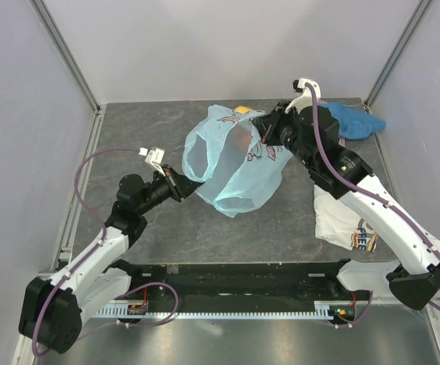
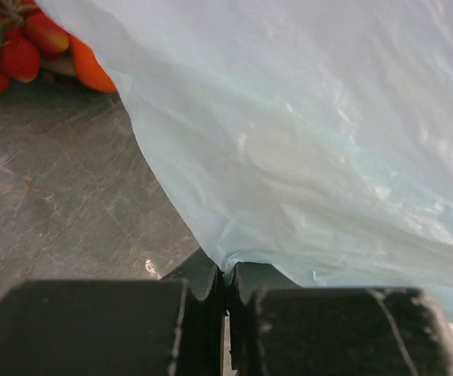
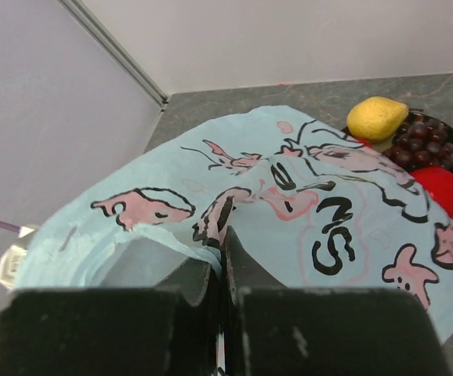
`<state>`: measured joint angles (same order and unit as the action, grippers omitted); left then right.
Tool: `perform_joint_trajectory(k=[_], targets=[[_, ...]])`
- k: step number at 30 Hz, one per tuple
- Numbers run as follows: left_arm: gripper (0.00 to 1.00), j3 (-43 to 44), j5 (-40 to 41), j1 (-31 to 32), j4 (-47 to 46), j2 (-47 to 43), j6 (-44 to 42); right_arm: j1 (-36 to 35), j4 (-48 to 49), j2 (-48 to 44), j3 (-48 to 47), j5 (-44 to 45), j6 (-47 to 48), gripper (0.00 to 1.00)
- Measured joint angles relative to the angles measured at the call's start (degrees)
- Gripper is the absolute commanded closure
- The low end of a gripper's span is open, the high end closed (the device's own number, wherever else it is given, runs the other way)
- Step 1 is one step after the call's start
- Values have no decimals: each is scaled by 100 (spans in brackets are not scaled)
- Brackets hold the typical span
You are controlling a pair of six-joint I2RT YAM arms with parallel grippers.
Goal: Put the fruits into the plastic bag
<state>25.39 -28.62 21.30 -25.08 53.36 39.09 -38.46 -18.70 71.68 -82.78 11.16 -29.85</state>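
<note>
I see left gripper [image 2: 225,286] and right gripper [image 3: 220,251] both pinched shut on the plastic bag [image 1: 231,163] rim, fruits [image 3: 414,145] just beyond it, nearer right arm

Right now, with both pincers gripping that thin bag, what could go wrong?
The left pincer nips only a thin edge of the plastic bag, so the film could slip or tear. The right pincer also pinches the bag, so neither is free for the lemon and grapes behind it.
</note>
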Motion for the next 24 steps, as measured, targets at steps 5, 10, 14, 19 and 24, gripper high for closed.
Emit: perform_joint_trajectory(k=[5,10,14,19,24], targets=[[99,310,-175,11,647,-612,0,0,-369,-111,44,374,184,100],[98,931,-769,11,1528,-748,7,0,-922,-120,44,901,437,100],[99,992,-1427,11,1971,-619,118,0,-1215,-129,46,1064,564,100],[86,988,-1847,11,2490,-590,177,0,-1368,-59,79,1163,581,100],[25,992,-1786,11,3097,-772,-133,0,-1386,240,258,1099,540,100]])
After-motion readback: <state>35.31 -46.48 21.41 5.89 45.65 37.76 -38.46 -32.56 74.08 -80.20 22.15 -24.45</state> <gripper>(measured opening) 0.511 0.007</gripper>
